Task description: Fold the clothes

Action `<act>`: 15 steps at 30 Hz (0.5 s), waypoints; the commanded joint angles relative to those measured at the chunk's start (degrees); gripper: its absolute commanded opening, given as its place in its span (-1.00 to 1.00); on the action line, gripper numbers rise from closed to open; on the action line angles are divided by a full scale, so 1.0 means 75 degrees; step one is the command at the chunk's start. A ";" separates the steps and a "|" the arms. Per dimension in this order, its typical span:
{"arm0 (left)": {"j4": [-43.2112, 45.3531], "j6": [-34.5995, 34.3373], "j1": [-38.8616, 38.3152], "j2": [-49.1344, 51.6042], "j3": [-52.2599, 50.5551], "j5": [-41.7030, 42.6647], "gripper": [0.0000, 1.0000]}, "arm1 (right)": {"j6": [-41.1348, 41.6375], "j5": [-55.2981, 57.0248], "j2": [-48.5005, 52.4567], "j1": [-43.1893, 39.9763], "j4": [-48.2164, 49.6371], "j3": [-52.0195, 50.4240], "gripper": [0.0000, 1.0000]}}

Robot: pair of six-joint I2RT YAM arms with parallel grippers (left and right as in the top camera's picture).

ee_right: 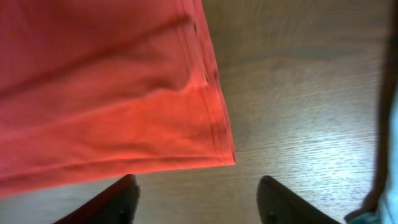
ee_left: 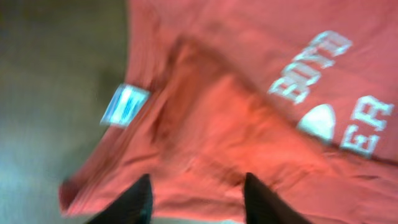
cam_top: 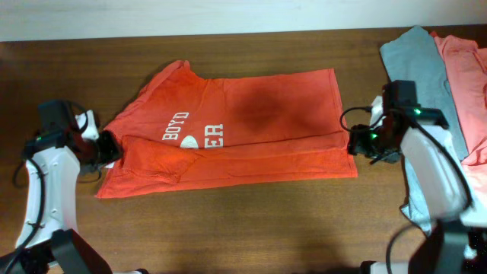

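Note:
The orange-red T-shirt (cam_top: 243, 129) lies on the wooden table, partly folded, with white "BOYD" and "ER" print showing. My left gripper (cam_top: 109, 148) is open at the shirt's left edge; in the left wrist view its fingers (ee_left: 196, 199) straddle bunched orange-red cloth (ee_left: 249, 118) near a white label (ee_left: 124, 104). My right gripper (cam_top: 354, 142) is open just off the shirt's right hem; in the right wrist view its fingers (ee_right: 196, 199) sit over bare wood below the hem corner (ee_right: 211, 140). A grey shirt (cam_top: 422, 68) and a salmon-pink shirt (cam_top: 468, 76) lie at the far right.
The wooden table (cam_top: 251, 221) runs wide in front of the shirt. A pale wall edge (cam_top: 228, 15) borders the back. The grey and pink shirts lie under and behind my right arm.

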 commanded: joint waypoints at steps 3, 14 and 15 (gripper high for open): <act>0.0746 0.1029 -0.0833 -0.0230 0.0784 0.0096 0.30 | -0.0350 -0.0522 -0.0828 0.0041 0.0149 0.0082 0.45; 0.1588 0.1912 -0.1603 0.1897 0.2923 -0.0731 0.55 | -0.0367 -0.0536 -0.0854 0.0041 0.0146 0.0079 0.45; 0.1588 0.1993 -0.1606 0.2515 0.3418 -0.0726 0.55 | -0.0364 -0.0536 -0.0854 0.0041 0.0140 0.0079 0.45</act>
